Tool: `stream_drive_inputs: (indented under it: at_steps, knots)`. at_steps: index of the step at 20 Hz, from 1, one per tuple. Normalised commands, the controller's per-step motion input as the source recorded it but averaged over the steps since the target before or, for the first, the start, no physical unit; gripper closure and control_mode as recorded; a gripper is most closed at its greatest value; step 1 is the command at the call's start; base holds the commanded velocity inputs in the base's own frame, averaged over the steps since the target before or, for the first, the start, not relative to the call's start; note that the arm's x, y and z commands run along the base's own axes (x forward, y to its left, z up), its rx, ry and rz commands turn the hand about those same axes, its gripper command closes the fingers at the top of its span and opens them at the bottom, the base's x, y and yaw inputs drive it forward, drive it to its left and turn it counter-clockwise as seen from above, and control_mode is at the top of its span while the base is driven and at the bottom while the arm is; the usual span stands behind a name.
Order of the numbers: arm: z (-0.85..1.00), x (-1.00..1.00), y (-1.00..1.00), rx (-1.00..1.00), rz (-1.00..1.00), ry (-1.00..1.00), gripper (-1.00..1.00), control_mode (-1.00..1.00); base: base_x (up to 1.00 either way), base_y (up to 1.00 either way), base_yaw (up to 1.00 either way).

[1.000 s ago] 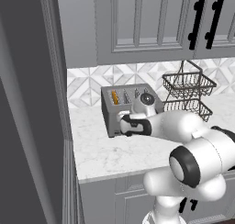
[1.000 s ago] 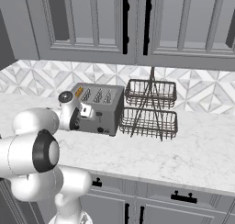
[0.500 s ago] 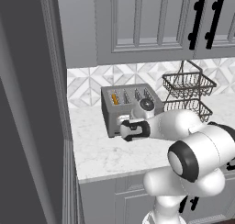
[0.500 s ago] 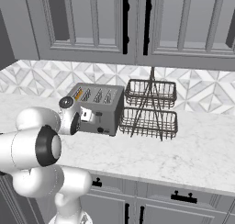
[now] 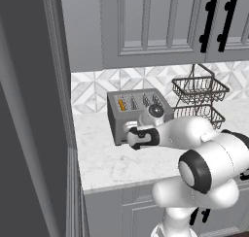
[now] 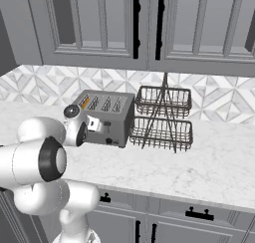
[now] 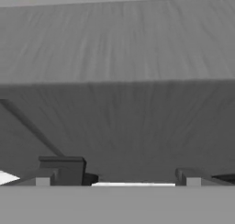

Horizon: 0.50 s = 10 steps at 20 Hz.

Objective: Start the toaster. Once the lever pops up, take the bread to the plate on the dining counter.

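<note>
Grey panelled wall cabinets (image 6: 99,28) with black bar handles fill the upper part of both base views, above a backsplash of white and grey diamond-patterned tiles (image 6: 45,80). The white, grey-veined marble table (image 6: 209,162) crosses the middle of each frame. On it, near the middle in the left base view and left of centre in the right one, stands the boxy grey brushed-metal four-slot toaster (image 5: 127,115), its top ribbed by dark slots. Just beside it, toward the right, is a two-tier basket rack of dark wire (image 6: 163,118). The robot's jaws (image 5: 130,137) sit low against the toaster's front face, at centre-left in the left base view. They stand wide apart; in the hand view the two dark fingertips (image 7: 62,170) rise at the bottom, with the toaster's striated metal wall close ahead. The thin orange-tan slice of bread (image 5: 121,104) stands upright in the leftmost slot, above the jaws.
</note>
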Motion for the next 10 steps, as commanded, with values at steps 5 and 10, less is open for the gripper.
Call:
stream_drive_inputs:
  at_steps: [5,10]
  knots:
    - [0.35,-0.19,0.0,0.0,0.0,-0.02,-1.0,-1.0,0.0,0.0,0.0]
    - [0.54,-0.26,0.0,0.0,0.0,-0.01,-1.0,-1.0,0.0,0.0,0.0]
